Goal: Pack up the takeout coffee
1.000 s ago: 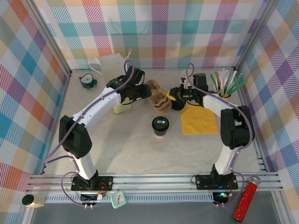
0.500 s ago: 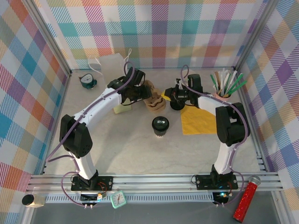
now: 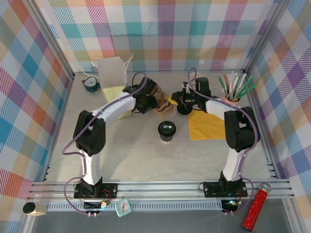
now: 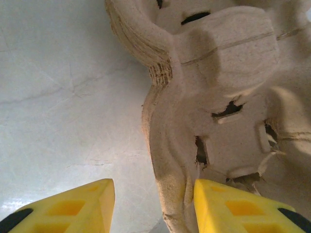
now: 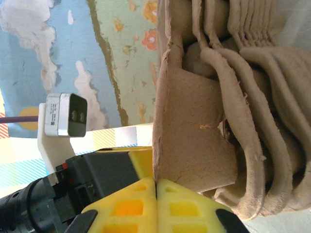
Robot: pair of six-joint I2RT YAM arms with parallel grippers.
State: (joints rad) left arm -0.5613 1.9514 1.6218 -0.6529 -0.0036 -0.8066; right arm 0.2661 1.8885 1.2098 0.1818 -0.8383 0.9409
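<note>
The takeout coffee (image 3: 166,130), a black cup with a glossy black lid, stands upright alone mid-table. Behind it sits a stack of brown pulp cup carriers (image 3: 162,108). My left gripper (image 3: 148,103) is at the stack's left side. In the left wrist view the left gripper (image 4: 153,187) is open and straddles a carrier rim (image 4: 170,160): the right finger touches the rim, the left finger stands clear of it. My right gripper (image 3: 172,100) is at the stack's right side. In the right wrist view the right gripper (image 5: 156,182) is shut on a thin carrier wall (image 5: 194,141).
A yellow napkin (image 3: 206,125) lies right of the coffee. A cup of stirrers and straws (image 3: 233,90) stands at back right. A white paper bag (image 3: 112,71), a pale yellow pad (image 3: 118,93) and a teal timer (image 3: 91,85) are at back left.
The left arm has swung its elbow in and its gripper has moved down at the carrier stack, uncovering more of the white bag. The right gripper has shifted slightly left, then held still.
</note>
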